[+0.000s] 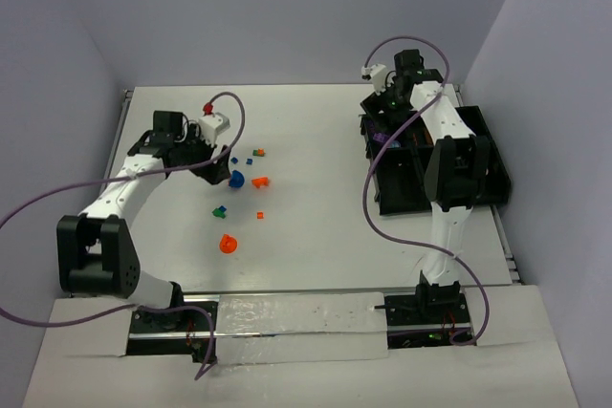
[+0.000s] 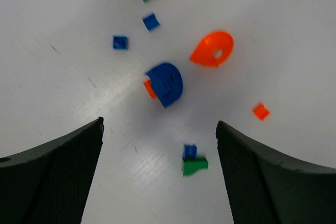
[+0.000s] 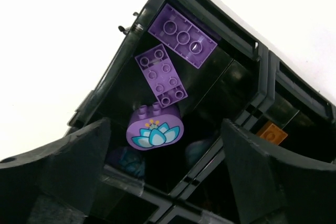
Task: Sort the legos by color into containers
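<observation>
Findings: we note the left gripper (image 2: pixel 159 148) hanging over the white table (image 2: pixel 63 77), fingers spread wide and empty. Loose legos lie below it. A blue rounded piece (image 2: pixel 167 83) has a small orange brick (image 2: pixel 149 88) touching its left edge, an orange rounded piece (image 2: pixel 212 49) lies near, and a green-and-blue stack (image 2: pixel 193 161) lies between the fingers.

The right gripper (image 3: pixel 163 148) is likewise spread and empty above the black tray (image 3: pixel 252 45). Three purple pieces lie in one compartment, among them a lotus-printed piece (image 3: pixel 155 129).

Assessment: we judge the bricks light, rigid and smooth, liable to skid or squirt from a pinch. We advise gripping across flat parallel faces, not curved edges, and squarely centred.
</observation>
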`<state>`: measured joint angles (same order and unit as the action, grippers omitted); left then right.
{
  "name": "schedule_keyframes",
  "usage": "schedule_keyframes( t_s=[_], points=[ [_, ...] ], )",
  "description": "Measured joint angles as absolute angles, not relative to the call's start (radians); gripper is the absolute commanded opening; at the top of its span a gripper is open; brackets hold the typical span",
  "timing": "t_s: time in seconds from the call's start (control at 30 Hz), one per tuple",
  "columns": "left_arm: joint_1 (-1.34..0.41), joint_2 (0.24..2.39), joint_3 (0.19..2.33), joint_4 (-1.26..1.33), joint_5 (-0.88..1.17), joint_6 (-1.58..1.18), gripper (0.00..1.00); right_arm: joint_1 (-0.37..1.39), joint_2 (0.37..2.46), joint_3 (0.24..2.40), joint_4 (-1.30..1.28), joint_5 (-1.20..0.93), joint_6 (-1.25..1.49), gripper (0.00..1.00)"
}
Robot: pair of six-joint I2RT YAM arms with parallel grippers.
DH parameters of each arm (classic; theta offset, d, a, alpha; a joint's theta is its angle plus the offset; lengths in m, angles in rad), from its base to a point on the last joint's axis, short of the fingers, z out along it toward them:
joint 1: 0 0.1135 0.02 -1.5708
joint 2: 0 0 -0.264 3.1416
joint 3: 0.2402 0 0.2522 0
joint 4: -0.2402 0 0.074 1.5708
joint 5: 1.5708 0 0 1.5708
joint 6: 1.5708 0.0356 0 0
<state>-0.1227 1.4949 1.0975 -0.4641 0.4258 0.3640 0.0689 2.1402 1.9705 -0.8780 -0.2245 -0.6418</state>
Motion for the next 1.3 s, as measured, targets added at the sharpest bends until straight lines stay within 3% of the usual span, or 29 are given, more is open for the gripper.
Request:
schedule_keyframes(
  t_s=[0.1, 0.2, 0.4, 0.87, 1.3],
  points=[
    [-0.095, 1.398, 1.006, -0.541, 0.506, 0.509, 0.84, 0.069, 2.114, 1.971, -0.878, -0.226, -0.637, 0.97],
    [-0.09, 1.301, 0.924, -0.579, 0.571, 0.617, 0.72, 0.069, 2.068, 1.971, -0.878, -0.239, -0.622, 0.98],
    [-0.103, 1.298, 0.875, -0.518, 0.64, 0.667, 0.58, 0.077, 1.965, 1.977, -0.872, -0.305, -0.573, 0.98],
    [-0.253, 1.553, 0.864, -0.122, 0.655, 0.692, 0.55, 0.117, 1.885, 1.944, -0.866, -0.444, -0.445, 0.99],
    [-0.283, 1.735, 0.937, -0.054, 0.66, 0.748, 0.53, 0.116, 1.84, 1.905, -0.869, -0.465, -0.416, 1.0]
  ],
)
